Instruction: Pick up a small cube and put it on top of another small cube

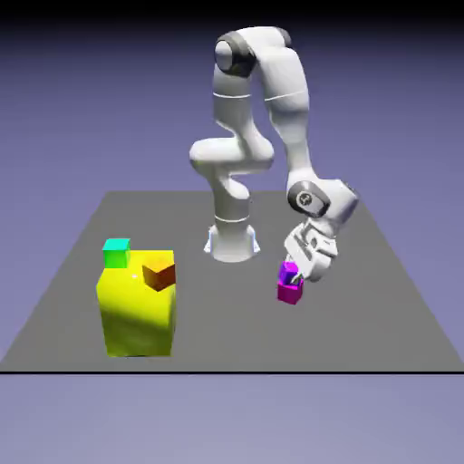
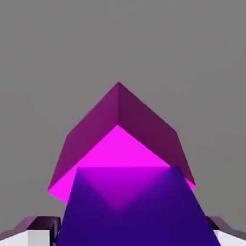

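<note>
Purple cube (image 1: 288,270) sits on the magenta cube (image 1: 290,292) toward the tabletop's (image 1: 381,308) right side, glossy, plain and matching it in size, gripper (image 1: 300,275) fingers look spread either side of it, so I'd lift straight up, no sideways drag, to avoid toppling the stack.

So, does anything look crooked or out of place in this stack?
Yes. The purple cube sits on the magenta cube turned askew, so their corners do not line up. Otherwise the stack looks fine, with the tool open around it.
</note>
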You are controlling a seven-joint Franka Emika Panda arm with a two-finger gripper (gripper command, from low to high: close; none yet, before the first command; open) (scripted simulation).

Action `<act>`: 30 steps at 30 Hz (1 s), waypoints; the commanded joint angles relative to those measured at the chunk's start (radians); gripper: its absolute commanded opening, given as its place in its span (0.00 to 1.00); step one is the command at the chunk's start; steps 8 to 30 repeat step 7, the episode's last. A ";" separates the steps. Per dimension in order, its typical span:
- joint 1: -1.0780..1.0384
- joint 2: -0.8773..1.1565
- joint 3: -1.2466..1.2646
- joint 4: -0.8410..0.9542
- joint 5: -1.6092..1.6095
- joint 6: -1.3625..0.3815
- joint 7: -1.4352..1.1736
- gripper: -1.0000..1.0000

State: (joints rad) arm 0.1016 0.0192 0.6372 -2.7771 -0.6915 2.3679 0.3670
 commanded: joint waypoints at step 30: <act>0.013 -0.191 0.092 0.003 0.281 -0.086 -0.203 1.00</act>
